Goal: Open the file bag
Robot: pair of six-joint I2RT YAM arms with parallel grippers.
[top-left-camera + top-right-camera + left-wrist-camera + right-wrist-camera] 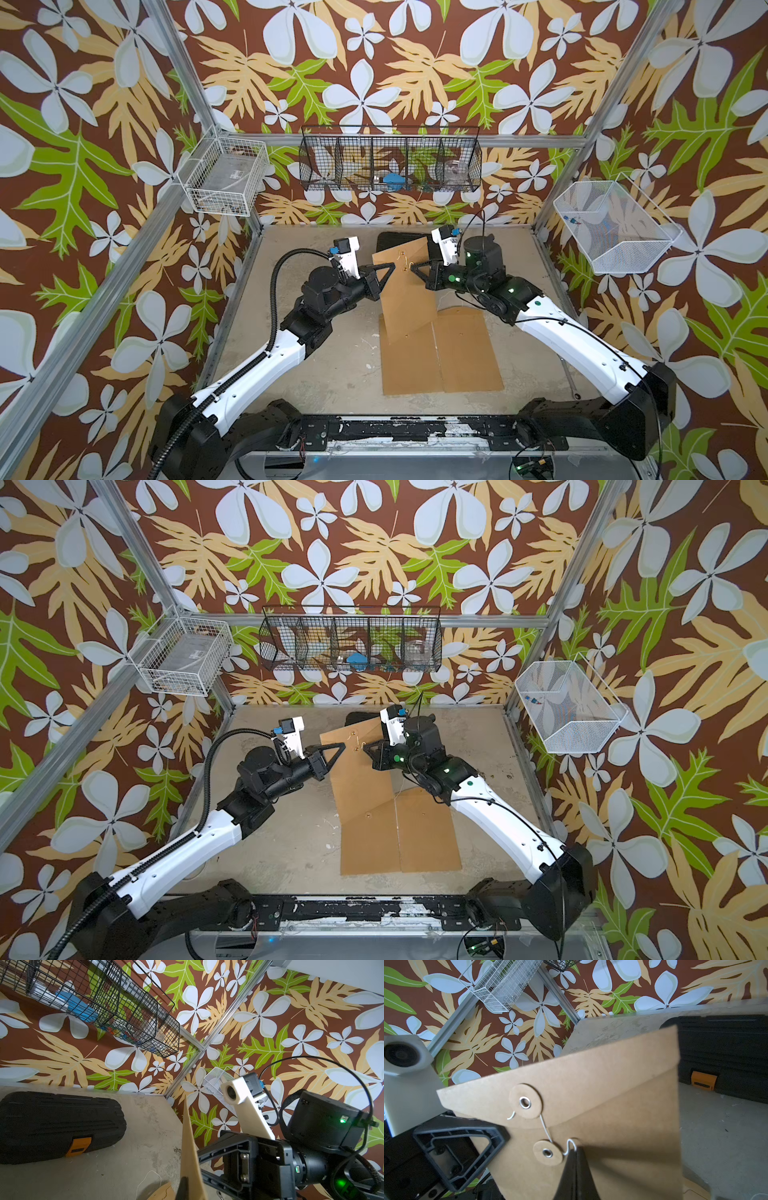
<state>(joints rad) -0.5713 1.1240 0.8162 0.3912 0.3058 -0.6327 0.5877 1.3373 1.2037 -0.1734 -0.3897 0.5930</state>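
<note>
A brown kraft file bag (405, 299) (361, 779) stands tilted up off the table, its flap end raised. My left gripper (392, 264) (344, 746) (184, 1180) is shut on the bag's left edge (188, 1147). The flap lies closed in the right wrist view, with an upper paper disc (526, 1103) on it and a lower disc (548, 1152) on the body. A white string (545, 1128) runs from the upper disc past the lower one. It ends between the closed fingers of my right gripper (575, 1150) (412, 269) (365, 748), which is shut on the string beside the lower disc.
Two more brown file bags (440, 357) lie flat on the table under the raised one. A black tool case (52, 1126) (726, 1053) with an orange latch lies behind. A black wire basket (390, 162) and white wire baskets (226, 174) (615, 226) hang on the walls.
</note>
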